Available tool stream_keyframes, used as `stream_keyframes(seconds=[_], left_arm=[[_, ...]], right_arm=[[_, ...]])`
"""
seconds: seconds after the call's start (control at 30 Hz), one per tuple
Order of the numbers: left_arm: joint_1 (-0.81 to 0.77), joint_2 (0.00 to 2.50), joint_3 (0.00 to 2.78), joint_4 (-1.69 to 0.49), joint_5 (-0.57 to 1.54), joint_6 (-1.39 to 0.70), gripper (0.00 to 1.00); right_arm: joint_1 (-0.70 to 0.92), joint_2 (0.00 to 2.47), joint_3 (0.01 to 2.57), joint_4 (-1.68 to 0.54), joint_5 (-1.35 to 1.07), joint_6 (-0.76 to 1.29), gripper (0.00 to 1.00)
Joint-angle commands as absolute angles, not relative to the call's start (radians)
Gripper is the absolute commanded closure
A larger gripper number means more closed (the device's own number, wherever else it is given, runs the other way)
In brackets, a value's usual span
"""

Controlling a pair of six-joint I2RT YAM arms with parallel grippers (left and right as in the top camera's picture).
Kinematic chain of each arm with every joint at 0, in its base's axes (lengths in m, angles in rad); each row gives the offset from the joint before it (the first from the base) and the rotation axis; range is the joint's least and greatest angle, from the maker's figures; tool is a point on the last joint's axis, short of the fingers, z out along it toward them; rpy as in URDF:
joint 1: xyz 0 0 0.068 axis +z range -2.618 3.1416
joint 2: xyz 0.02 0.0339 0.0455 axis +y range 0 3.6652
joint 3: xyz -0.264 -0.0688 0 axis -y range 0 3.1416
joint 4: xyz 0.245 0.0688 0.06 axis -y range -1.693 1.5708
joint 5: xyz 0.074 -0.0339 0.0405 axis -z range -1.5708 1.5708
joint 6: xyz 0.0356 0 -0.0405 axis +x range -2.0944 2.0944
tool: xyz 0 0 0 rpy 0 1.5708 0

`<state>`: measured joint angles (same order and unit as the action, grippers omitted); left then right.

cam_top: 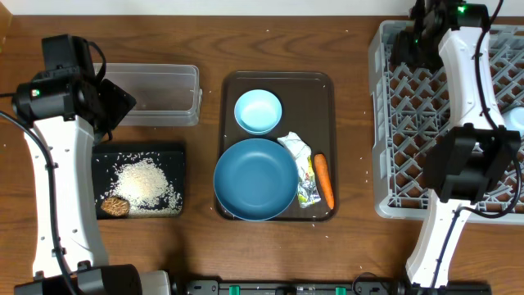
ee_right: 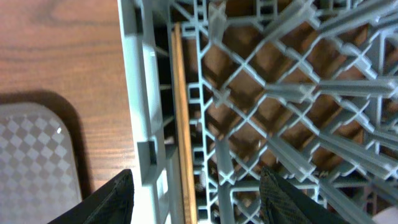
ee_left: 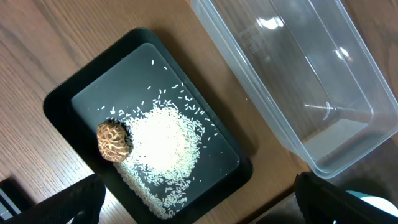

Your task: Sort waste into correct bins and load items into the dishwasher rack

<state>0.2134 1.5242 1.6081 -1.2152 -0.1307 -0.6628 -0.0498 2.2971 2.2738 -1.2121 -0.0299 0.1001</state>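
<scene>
Right gripper point(ee_right: 196, 179) hangs over the far-left corner of the dishwasher rack point(ee_right: 134, 74), fingers apart, and the chopsticks point(ee_right: 182, 112) lie flat between them along the rack's wall, touching neither finger, so that reads as a finished drop-off. Over on the other side, the left gripper point(ee_left: 199, 186) hovers wide open and empty above the black tray point(ee_left: 68, 93), where the rice point(ee_left: 161, 143) sits in a heap with the brown lump point(ee_left: 114, 140) at its edge; the clear tub point(ee_left: 298, 81) just beside it holds nothing. On the brown serving tray point(cam_top: 278, 78) wait the big blue plate point(cam_top: 255, 179), the small bowl point(cam_top: 258, 111), the wrapper point(cam_top: 301, 168) and the carrot point(cam_top: 324, 180), the last two tucked against the plate's right rim. Next call, I'd say: lift the right arm straight up clear of the lattice, then swing across for the plate or bowl, while the wrapper and carrot need a bin each.
</scene>
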Motion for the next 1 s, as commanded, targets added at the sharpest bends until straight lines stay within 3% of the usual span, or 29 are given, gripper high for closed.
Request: stream_keyframes(seconds=[0.0,0.27,0.4,0.43,0.47,0.67,0.97], left_arm=[[0.216,1.509,1.621,-1.219,-0.140,-0.679,0.02],[0.216,1.509,1.621,-1.219,-0.140,-0.679,0.02],[0.216,1.509,1.621,-1.219,-0.140,-0.679,0.02],[0.216,1.509,1.621,-1.219,-0.140,-0.678,0.02],[0.216,1.509,1.621,-1.219,-0.140,-0.679,0.02],[0.216,1.509,1.621,-1.219,-0.140,-0.679,0.02],[0.216,1.509,1.621,-1.219,-0.140,-0.679,0.02]], right_arm=[[-0.013,2.245,2.278,-1.244,-0.035,0.139,0.43],[0.034,2.087,2.278,-1.314,-0.094,0.142,0.46],[0.045,2.026,2.278,-1.373,-0.070,0.229,0.36],[0.044,2.016,2.278,-1.387,-0.061,0.245,0.25],[0.042,2.010,2.278,-1.407,-0.043,0.268,0.01],[-0.011,2.009,2.274,-1.443,0.124,0.431,0.01],[-0.164,2.009,2.274,-1.415,0.165,0.456,0.01]])
